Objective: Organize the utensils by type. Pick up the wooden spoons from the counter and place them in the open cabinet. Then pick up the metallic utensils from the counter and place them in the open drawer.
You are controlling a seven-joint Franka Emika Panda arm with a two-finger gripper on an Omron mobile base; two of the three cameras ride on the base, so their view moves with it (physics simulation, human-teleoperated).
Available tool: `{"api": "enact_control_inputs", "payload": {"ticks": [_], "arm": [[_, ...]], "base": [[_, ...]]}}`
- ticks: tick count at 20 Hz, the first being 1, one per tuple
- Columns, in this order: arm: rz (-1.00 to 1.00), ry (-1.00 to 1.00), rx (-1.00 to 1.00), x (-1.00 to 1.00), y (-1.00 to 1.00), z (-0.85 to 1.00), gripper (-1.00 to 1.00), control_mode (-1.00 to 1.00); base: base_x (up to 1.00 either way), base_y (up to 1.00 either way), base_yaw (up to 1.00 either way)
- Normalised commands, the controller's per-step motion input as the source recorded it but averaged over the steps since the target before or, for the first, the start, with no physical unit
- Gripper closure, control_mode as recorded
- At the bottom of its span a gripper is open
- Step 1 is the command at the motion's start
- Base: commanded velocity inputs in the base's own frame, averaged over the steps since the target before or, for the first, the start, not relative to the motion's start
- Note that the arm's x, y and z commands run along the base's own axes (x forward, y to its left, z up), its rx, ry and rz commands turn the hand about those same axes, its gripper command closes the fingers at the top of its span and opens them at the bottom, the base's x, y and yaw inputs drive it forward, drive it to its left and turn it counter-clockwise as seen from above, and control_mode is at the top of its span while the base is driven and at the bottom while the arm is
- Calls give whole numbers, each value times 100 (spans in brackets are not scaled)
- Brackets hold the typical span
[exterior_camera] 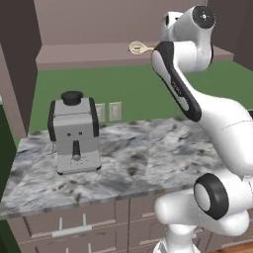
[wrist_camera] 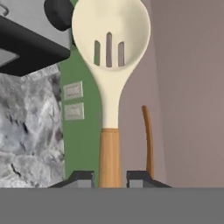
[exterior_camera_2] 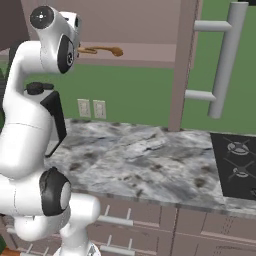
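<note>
My gripper (wrist_camera: 110,178) is shut on the tan handle of a wooden spoon (wrist_camera: 110,52) with a pale cream slotted bowl. Its bowl (exterior_camera: 137,48) reaches out over the shelf of the open cabinet (exterior_camera: 89,54), just left of my raised arm. Whether it touches the shelf I cannot tell. The other wooden spoon, all orange-brown (exterior_camera_2: 102,50), lies on that shelf, and its thin handle (wrist_camera: 148,140) runs just beyond the held one. The marbled counter (exterior_camera: 138,158) lies below. The metallic utensils and the open drawer are out of view.
A grey coffee machine (exterior_camera: 74,133) stands at the counter's left. Wall outlets (exterior_camera: 109,111) sit on the green wall behind. The open cabinet door with its long bar handle (exterior_camera_2: 225,60) hangs at the right, and a black stovetop (exterior_camera_2: 240,165) borders the counter there.
</note>
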Motion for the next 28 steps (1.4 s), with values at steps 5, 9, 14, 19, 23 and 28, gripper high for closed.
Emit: {"api": "enact_control_inputs", "payload": {"ticks": [5,9,14,19,23,28], "arm": [[5,1,0,82,50,-6,100,-100],[1,1,0,84,49,0,100,-100],[2,5,-2,87,48,0,100,-100],[4,3,0,77,32,1,100,-100],[5,4,0,81,29,2,100,-100],[6,18,-6,83,47,-58,100,-100]], "base": [[0,0,0],[0,0,0],[0,0,0],[0,0,0],[0,0,0],[0,0,0]]}}
